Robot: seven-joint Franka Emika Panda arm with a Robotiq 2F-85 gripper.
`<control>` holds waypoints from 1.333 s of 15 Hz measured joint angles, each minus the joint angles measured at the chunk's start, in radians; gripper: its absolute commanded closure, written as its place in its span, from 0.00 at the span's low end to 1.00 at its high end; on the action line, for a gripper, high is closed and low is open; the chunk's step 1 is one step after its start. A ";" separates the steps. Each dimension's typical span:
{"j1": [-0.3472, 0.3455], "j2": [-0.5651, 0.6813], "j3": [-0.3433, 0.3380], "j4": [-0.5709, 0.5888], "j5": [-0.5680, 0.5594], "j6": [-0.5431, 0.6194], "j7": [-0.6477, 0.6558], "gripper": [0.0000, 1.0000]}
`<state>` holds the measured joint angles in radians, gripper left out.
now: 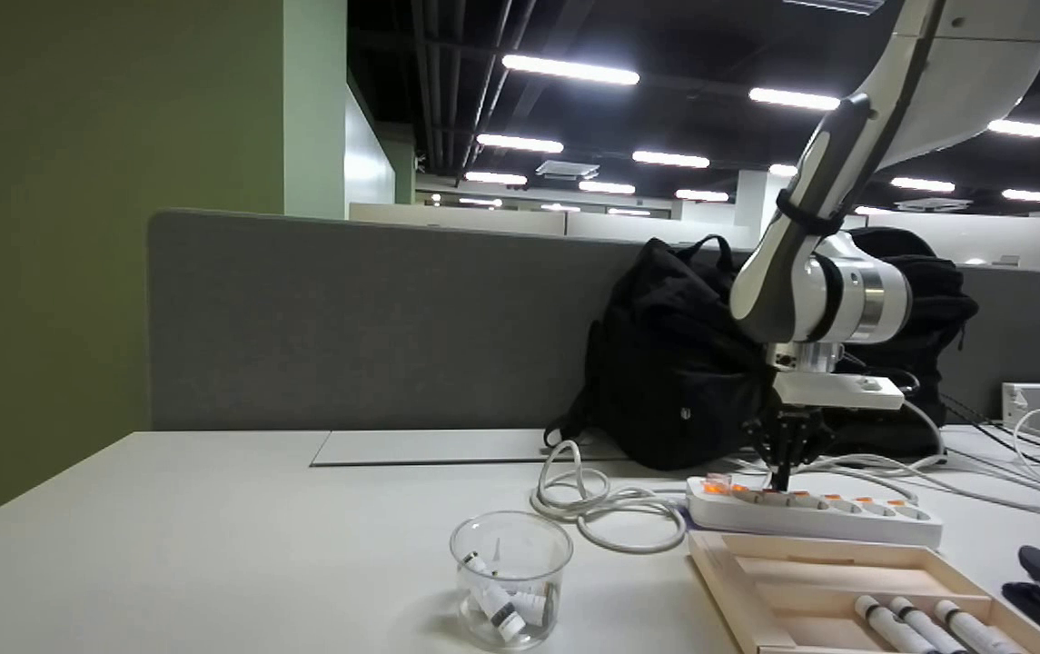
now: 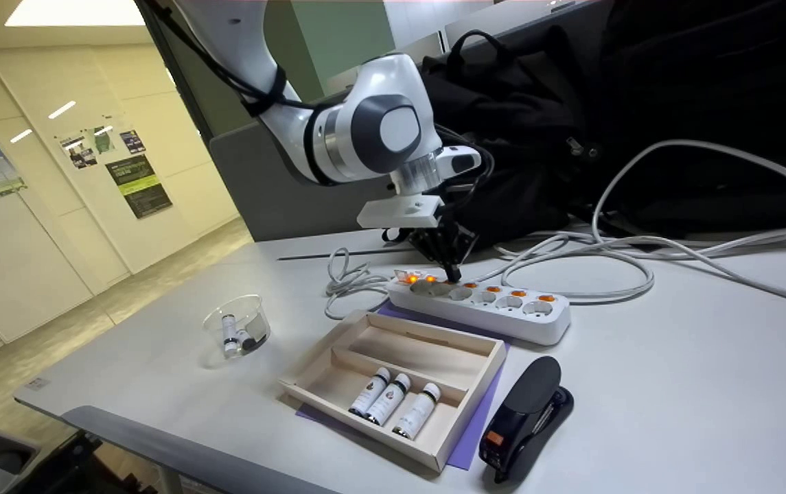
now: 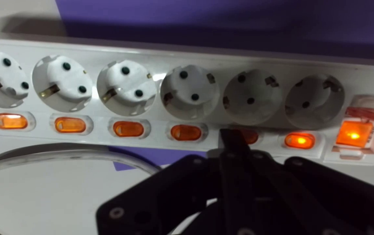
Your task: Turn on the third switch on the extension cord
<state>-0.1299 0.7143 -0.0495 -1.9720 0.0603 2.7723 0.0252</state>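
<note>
Stapler [image 2: 516, 415]: lying nearest in an exterior view, at 5 o'clock from the extension cord [image 2: 478, 313], 12 being the top of the view.
Tray [image 2: 413, 348]: sitting between 7 and 8 o'clock from the extension cord, three bottles [image 2: 388, 401] resting in its near compartment.
Extension cord: lying flat on the table [image 2: 660, 384] just beyond the tray, its switches [image 2: 493, 289] running along the far edge.
Big switch [image 3: 354, 134]: glowing orange in the wrist view, at 3 o'clock from the fingertips [image 3: 231, 140].
Small switch [image 3: 299, 140]: glowing too, also toward 3 o'clock but nearer the fingertips.
Third switch [image 3: 251, 137]: counting from the big switch, sitting right at the fingertips, part hidden behind them; what is showing is giving no light, so turning it on is looking undone.
Next switch [image 3: 186, 132]: giving no light either, at 9 o'clock; becoming the target if only small ones are counting.
Gripper [image 2: 453, 274]: pointing down at 11 o'clock from the extension cord's middle; touching or hovering, cannot tell.
Jaws: pressed together, pinching nothing that shows.
Switch job: lining up is looking finished, I judge; pressing, checking for a glow and backing off are remaining.
Backpack [image 2: 523, 130]: standing farthest, at 12 o'clock.
</note>
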 measured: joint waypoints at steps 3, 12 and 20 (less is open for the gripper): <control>0.000 0.000 0.000 0.000 0.000 0.000 -0.001 1.00; 0.009 0.009 -0.011 0.000 -0.003 0.007 -0.007 1.00; 0.033 -0.102 0.003 0.038 -0.004 -0.090 -0.021 0.67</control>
<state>-0.0970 0.6119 -0.0464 -1.9345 0.0560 2.6825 0.0043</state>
